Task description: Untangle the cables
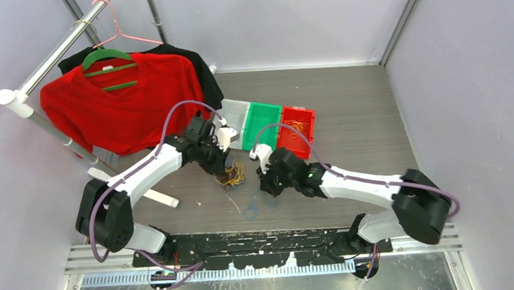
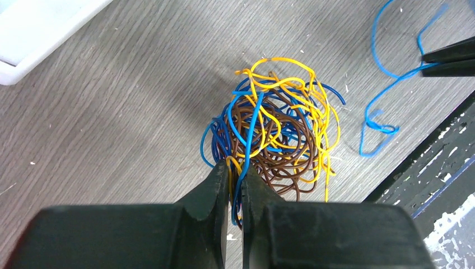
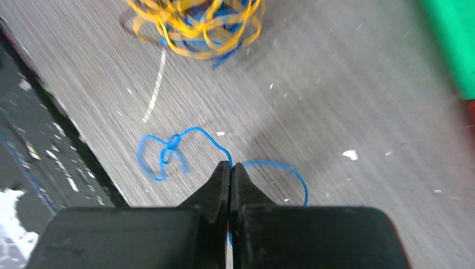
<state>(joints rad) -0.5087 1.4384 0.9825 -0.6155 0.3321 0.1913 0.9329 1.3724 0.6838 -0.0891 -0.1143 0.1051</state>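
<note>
Pale grey walls (image 1: 267, 18) enclosed a grey wood-grain counter (image 1: 360, 133). At the counter's far-left corner, a metal clothes rail (image 1: 57, 52) carried a red shirt (image 1: 119, 106).

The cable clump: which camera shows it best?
Left wrist: the clump fills the middle, sharp, colours distinct. The top view shows it small; the right wrist, only a blurred part at the top edge.

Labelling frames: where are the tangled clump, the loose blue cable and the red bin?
tangled clump (image 2: 280, 144), left wrist view, brown coils at centre
loose blue cable (image 3: 171, 144), right wrist view, its knot
red bin (image 1: 299, 109), top external view, far rim
</note>
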